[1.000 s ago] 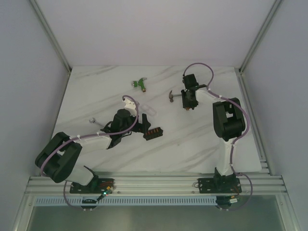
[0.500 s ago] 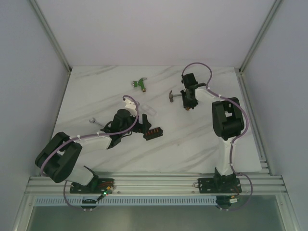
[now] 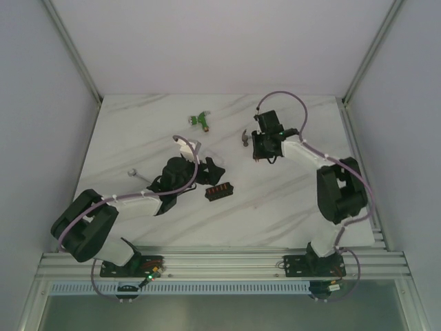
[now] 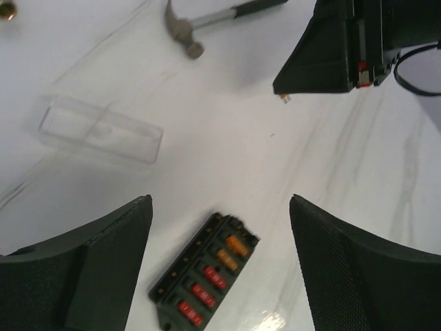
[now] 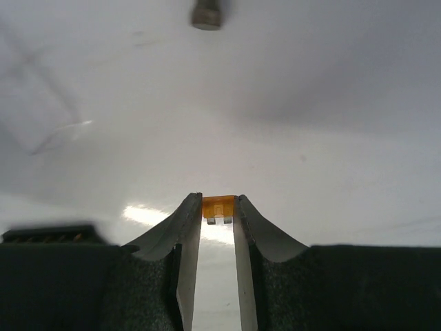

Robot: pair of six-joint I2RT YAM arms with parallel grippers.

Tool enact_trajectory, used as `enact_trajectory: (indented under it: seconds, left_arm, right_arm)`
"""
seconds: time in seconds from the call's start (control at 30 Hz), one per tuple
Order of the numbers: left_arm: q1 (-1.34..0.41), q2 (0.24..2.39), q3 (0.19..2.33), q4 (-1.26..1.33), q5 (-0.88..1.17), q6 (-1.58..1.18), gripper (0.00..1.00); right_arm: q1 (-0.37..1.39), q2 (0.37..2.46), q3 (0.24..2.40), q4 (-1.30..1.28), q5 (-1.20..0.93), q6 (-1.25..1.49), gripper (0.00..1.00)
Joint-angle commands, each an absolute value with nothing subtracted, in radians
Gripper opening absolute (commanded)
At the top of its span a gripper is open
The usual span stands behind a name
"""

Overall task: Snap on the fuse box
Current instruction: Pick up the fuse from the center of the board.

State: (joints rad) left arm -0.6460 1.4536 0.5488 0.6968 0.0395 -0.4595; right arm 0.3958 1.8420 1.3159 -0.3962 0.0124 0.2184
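Black rectangular plastic fuse box (image 4: 205,281), red and orange fuses in a row along its middle, flat near the centre of the white marbled counter (image 3: 138,138), slightly toward the near edge; position unchanged over the last second. Left gripper (image 4: 220,201) raised just beyond its far side, fingers wide apart, holding nothing; wrist turned since a second ago, now framing the box between its two fingers. Right gripper (image 5: 218,214) lifted beside the small steel-headed hammer (image 4: 180,26), fingers clamped on a tiny orange blade fuse (image 5: 219,205). Small clear plastic rectangular lid (image 4: 100,129) near the box on its far side, apart from it, not yet fitted. Judged meaning: fuse in transit, presumably to a free slot in the box; snapping-on of the lid likely to follow, with the left gripper well placed to steady the box.
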Motion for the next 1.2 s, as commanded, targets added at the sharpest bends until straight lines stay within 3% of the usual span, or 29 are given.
enact_trajectory:
  seconds: [0.0, 0.27, 0.43, 0.7, 1.17]
  left_arm:
    - [-0.694, 1.473, 0.535, 0.897, -0.022, -0.488, 0.87]
    - [-0.772, 1.553, 0.585, 1.041, -0.059, -0.446, 0.77]
    - [-0.79, 1.628, 0.652, 1.052, -0.026, -0.438, 0.65]
    - [-0.812, 1.667, 0.689, 1.086, -0.001, -0.405, 0.51]
    - [-0.818, 1.689, 0.722, 1.097, -0.038, -0.415, 0.37]
  right_arm:
    - [0.425, 1.695, 1.221, -0.257, -0.061, 0.334, 0.18]
    - [0.481, 1.469, 1.05, -0.05, -0.11, 0.488, 0.17]
    - [0.501, 1.381, 0.975, 0.017, -0.118, 0.551, 0.17]
    - [0.511, 1.34, 0.931, 0.045, -0.141, 0.588, 0.18]
    - [0.519, 1.336, 0.919, 0.068, -0.144, 0.611, 0.19]
